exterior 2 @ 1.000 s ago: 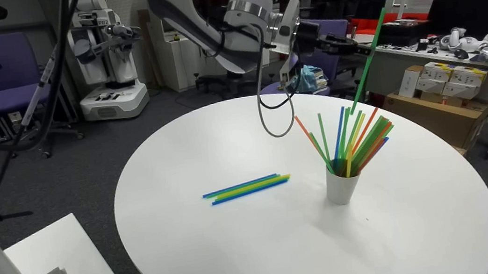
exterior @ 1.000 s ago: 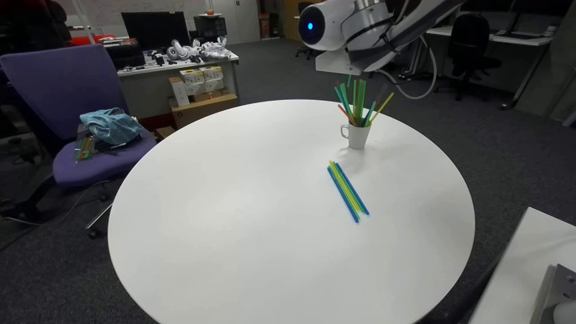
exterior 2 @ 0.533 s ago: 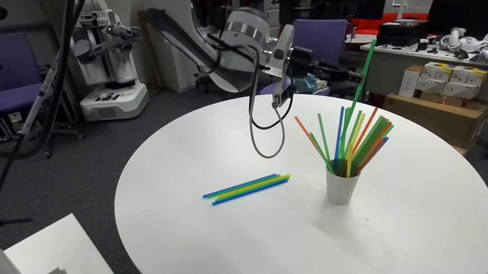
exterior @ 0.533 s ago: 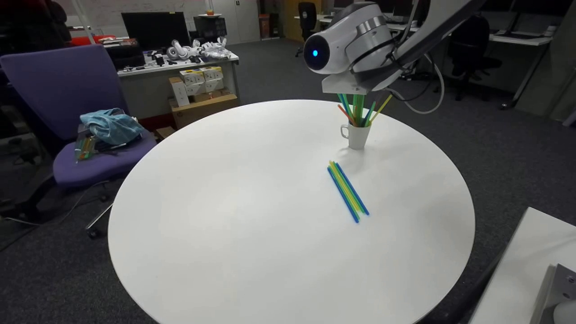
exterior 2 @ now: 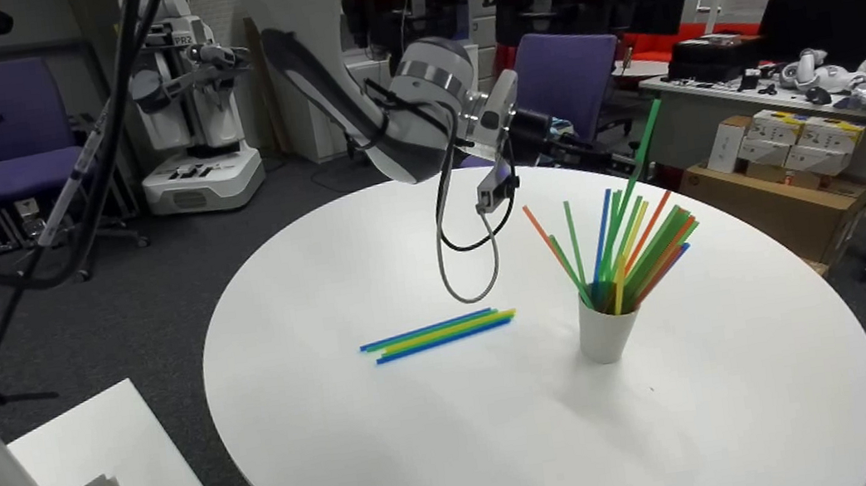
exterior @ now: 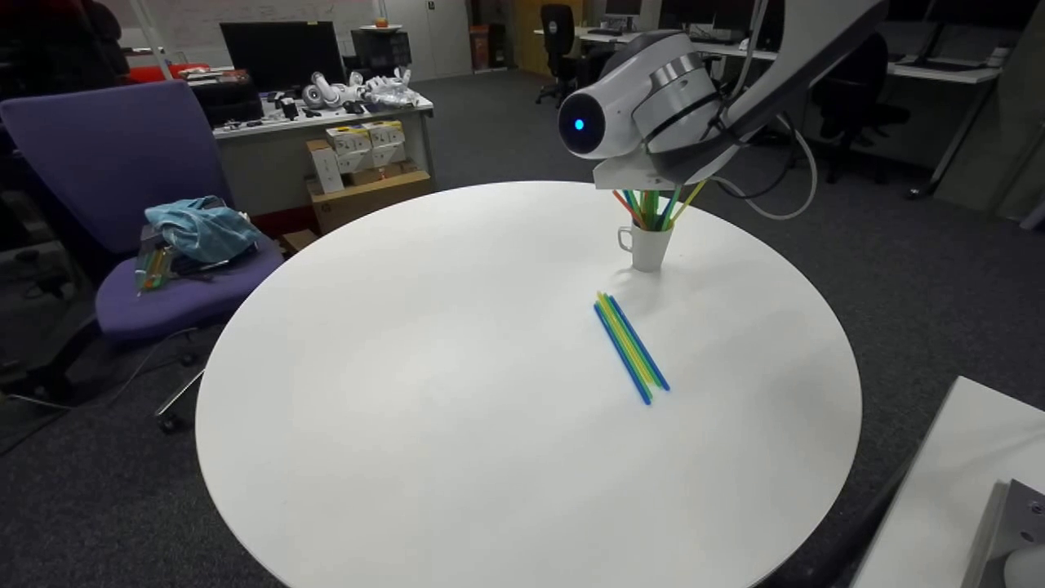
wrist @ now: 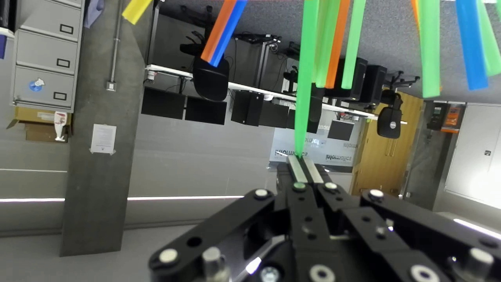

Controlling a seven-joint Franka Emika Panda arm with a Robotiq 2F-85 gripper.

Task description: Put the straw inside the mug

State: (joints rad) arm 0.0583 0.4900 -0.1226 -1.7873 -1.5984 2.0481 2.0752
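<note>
Now your gripper [wrist: 300, 158] has come lower, pinched together on the green straw [wrist: 305, 82], whose hidden bottom probably reaches the mug [exterior 2: 606, 337], so lower more before you release.

The white table [exterior: 408, 474] shines pale against dimmer surroundings in both exterior views, and the mug [exterior 2: 607, 337] casts a soft, faint shadow on it. In the wrist view, glare (almost a washout) brightens a white cabinet [wrist: 471, 156].
</note>
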